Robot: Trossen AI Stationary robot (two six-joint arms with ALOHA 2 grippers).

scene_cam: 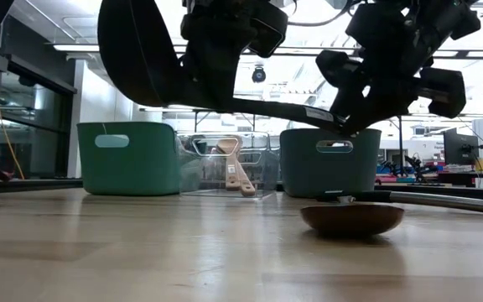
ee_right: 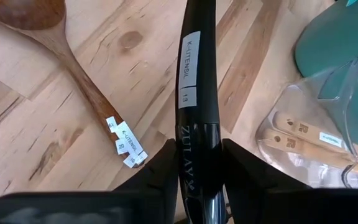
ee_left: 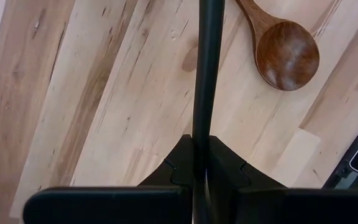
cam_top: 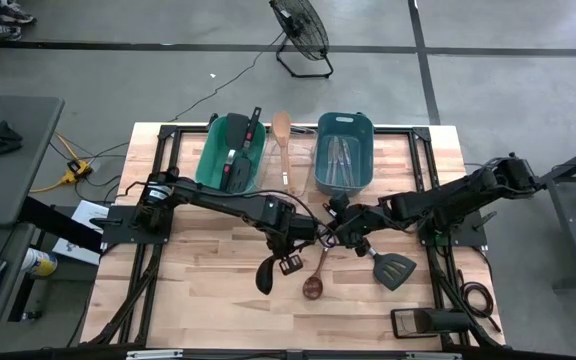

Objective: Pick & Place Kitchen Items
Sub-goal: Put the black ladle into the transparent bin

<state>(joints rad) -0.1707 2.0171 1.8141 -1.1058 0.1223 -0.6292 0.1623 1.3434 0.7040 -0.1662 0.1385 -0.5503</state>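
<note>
A black ladle hangs in the air over the table's middle, held by both grippers. Its bowl is high on the left and its handle slopes down to the right. My left gripper is shut on the handle near the bowl. My right gripper is shut on the handle farther along, by its white label. A dark wooden spoon lies flat on the table below them, bowl toward the near edge. My left gripper pinches the ladle's handle between its two fingers, on the stretch close to the bowl. The fingers come steeply down from above. The ladle is clear of the table and tilted, bowl end up. My right gripper has the ladle's handle between its two fingers, just below the white label and toward the free end. The fingers slant down from the table's right side. This end of the handle is the lower one, and it is clear of the table.
A black slotted spatula lies on the table at the near right. At the far edge stand a green bin with black and red utensils, a clear bin with wooden spoons and a blue bin with silver cutlery.
</note>
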